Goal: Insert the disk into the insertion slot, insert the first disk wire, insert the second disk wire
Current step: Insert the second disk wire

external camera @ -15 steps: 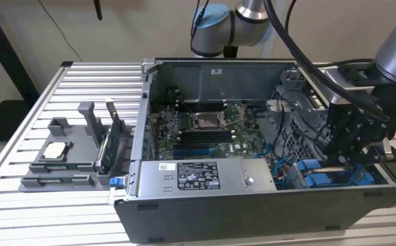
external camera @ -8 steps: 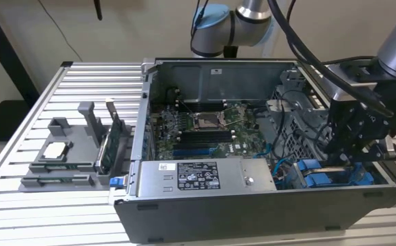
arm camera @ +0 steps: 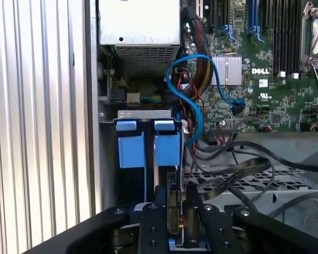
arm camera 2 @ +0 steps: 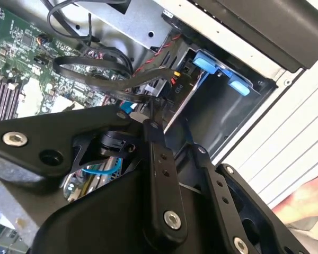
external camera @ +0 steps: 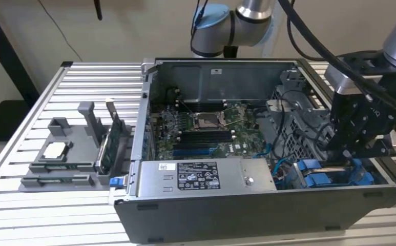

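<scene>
Lower right of exterior view: gripper (external camera: 351, 154) low inside open computer case (external camera: 252, 205), at blue disk carriers (external camera: 320, 177). Finger state part open. Best kept aligned, eased gently.

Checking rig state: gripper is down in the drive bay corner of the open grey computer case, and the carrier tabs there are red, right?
Not red: the plastic carrier tabs are bright blue, as the first wrist view shows. The gripper is indeed down at the drive bay corner of the open grey computer case.
</scene>
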Tool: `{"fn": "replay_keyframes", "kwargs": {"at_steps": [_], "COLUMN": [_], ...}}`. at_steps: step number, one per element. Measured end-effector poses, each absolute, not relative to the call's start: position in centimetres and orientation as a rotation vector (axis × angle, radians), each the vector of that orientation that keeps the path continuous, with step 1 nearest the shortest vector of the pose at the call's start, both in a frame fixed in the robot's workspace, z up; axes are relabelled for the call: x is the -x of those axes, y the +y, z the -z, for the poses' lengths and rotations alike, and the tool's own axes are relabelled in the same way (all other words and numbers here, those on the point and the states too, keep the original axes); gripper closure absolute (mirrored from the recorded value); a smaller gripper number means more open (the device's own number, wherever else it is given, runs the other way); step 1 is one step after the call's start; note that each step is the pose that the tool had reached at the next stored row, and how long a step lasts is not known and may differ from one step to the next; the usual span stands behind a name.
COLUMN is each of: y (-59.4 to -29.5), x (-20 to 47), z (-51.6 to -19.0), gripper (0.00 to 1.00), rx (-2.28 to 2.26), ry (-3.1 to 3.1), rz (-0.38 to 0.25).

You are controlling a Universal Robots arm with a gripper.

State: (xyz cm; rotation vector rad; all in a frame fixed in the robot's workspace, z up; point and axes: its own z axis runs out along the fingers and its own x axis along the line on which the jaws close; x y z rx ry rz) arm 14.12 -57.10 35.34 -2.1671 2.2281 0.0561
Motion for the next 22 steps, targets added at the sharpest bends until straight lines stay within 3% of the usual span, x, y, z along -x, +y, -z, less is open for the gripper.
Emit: {"fn": "replay_keyframes", "kwargs": {"at_steps": [22], "y": [-57.1], "x": [-14.1], "z": [-37.9], "gripper": [0.70], "rx": [2.166], "ry": [2.229], "rz": [-0.056]}}
